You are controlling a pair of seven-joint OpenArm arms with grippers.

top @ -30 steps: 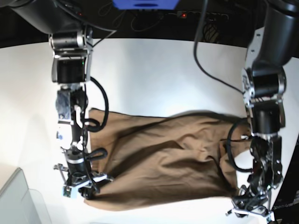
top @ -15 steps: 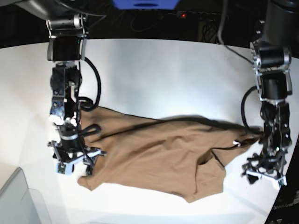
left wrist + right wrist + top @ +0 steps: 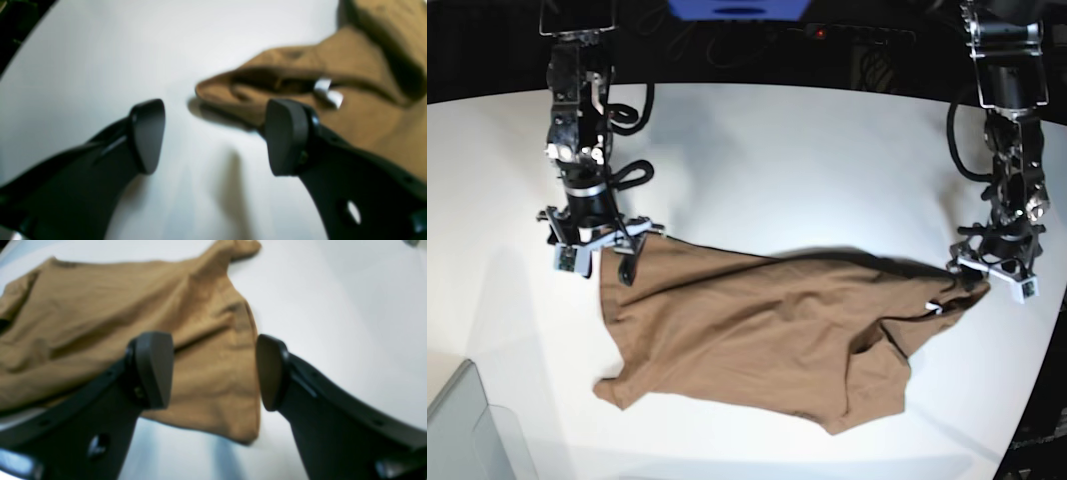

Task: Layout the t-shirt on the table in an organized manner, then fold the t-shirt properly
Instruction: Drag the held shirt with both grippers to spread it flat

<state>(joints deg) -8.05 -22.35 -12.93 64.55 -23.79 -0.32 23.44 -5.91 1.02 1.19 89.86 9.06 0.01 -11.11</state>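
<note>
Two grippers stand at opposite ends of one brown t-shirt, which lies rumpled and slanted on the white table. Left gripper: fingers spread wide, nothing between the pads; bare table fills the gap, and a folded point of the shirt lies just beyond the fingertips, nearer the right-hand finger in the wrist view. A small white tag shows on the cloth just past that finger. Whether the finger touches the cloth cannot be told from the blurred view. Right gripper: fingers likewise spread wide and holding nothing; the shirt's edge runs through the gap between them, with most of the cloth spreading away beyond and to the side of the left-hand finger and bare table beside the other. In the base view the left gripper sits at the shirt's pointed end, and the right gripper at the opposite upper corner. A translucent bin corner occupies the lower edge, apart from the cloth.
</note>
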